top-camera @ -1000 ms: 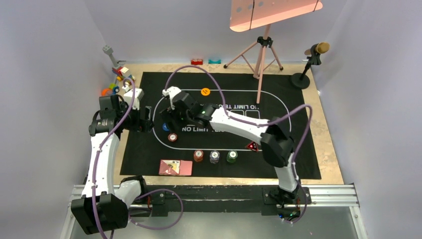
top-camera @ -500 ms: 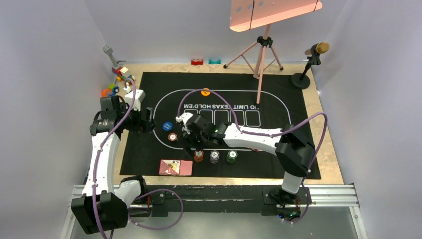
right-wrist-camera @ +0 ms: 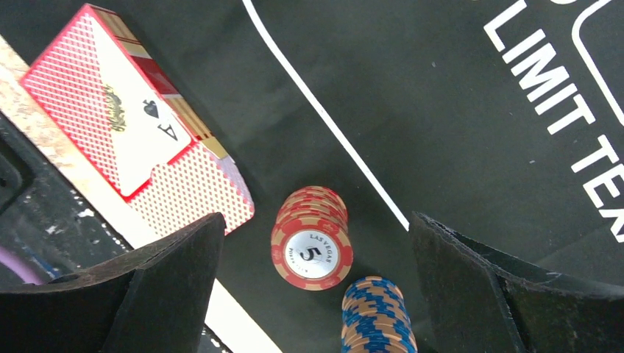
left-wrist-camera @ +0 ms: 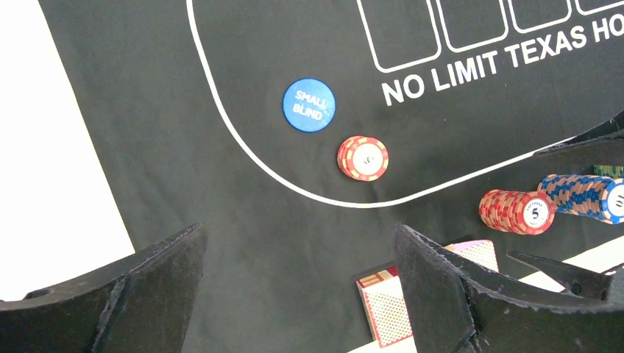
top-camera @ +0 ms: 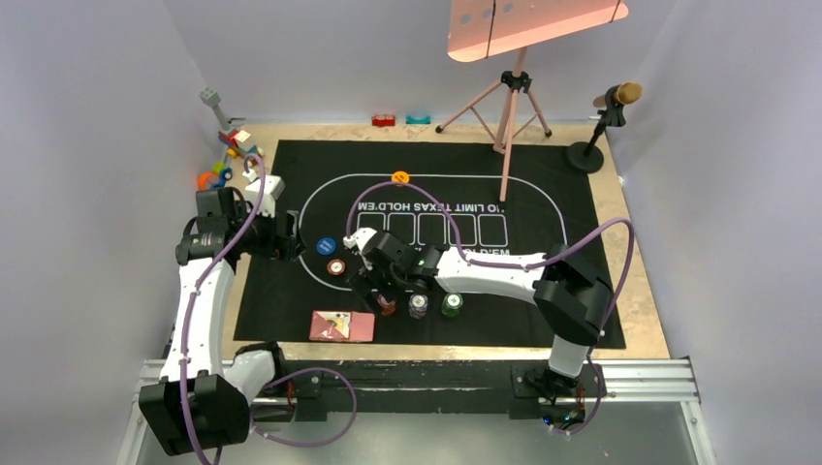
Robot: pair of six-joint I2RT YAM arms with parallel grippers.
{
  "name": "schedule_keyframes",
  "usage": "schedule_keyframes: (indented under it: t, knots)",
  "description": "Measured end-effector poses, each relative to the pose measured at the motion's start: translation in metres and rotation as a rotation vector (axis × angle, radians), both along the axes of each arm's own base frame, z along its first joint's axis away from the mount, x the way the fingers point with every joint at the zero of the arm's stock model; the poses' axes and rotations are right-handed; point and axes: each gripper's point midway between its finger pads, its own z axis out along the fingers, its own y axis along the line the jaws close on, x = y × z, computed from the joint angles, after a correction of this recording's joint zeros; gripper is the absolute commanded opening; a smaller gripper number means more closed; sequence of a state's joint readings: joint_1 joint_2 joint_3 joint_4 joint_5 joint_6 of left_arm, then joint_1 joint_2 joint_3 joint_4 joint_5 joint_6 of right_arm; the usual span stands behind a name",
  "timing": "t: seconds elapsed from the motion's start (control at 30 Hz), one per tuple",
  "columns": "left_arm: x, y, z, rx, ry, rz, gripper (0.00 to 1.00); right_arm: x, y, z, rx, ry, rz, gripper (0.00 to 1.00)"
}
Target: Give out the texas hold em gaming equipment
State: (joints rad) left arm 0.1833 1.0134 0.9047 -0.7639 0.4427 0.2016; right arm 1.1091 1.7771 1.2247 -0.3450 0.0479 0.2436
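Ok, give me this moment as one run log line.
left gripper: open, above mat near blue button | right gripper: open, over red chip stack | card pack: flat beside that stack, apart

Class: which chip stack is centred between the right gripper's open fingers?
The red stack marked 5, next to the cards. The blue stack lies off-centre beside it; the lone red stack sits by the blue button.

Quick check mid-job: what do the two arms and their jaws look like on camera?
Both the left arm and the right arm have white link shells with black joint housings. A purple cable loops along each. The jaws are matte black, wedge-shaped and rough-edged, with no markings visible.
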Motion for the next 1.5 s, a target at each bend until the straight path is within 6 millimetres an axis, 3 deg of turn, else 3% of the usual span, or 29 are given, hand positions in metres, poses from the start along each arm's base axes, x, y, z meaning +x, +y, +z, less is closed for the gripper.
schedule_keyframes:
  t: [0.13,0.57,0.93,1.07,1.27,1.5]
  knots:
    - [0.0,0.0,0.0,-0.001,0.0,-0.001,1.0,-0.001,-0.005,-0.006,-0.021,-0.003,-0.005,0.97]
    - [0.0,-0.001,0.0,-0.003,-0.001,-0.002,1.0,-0.005,-0.012,-0.016,-0.045,0.009,-0.003,0.67]
    - [-0.001,-0.001,-0.001,-0.003,0.001,-0.002,1.0,-0.008,-0.016,-0.039,-0.088,0.033,-0.001,0.54]
    - [-0.001,-0.001,0.0,-0.003,-0.002,-0.002,1.0,-0.009,-0.018,-0.041,-0.093,0.035,0.0,0.54]
    - [-0.001,-0.001,0.0,-0.002,-0.003,-0.002,1.0,-0.008,-0.017,-0.029,-0.07,0.022,-0.001,0.7]
    - [-0.001,-0.001,0.0,-0.003,-0.003,-0.003,1.0,-0.008,-0.016,-0.025,-0.062,0.018,0.0,0.68]
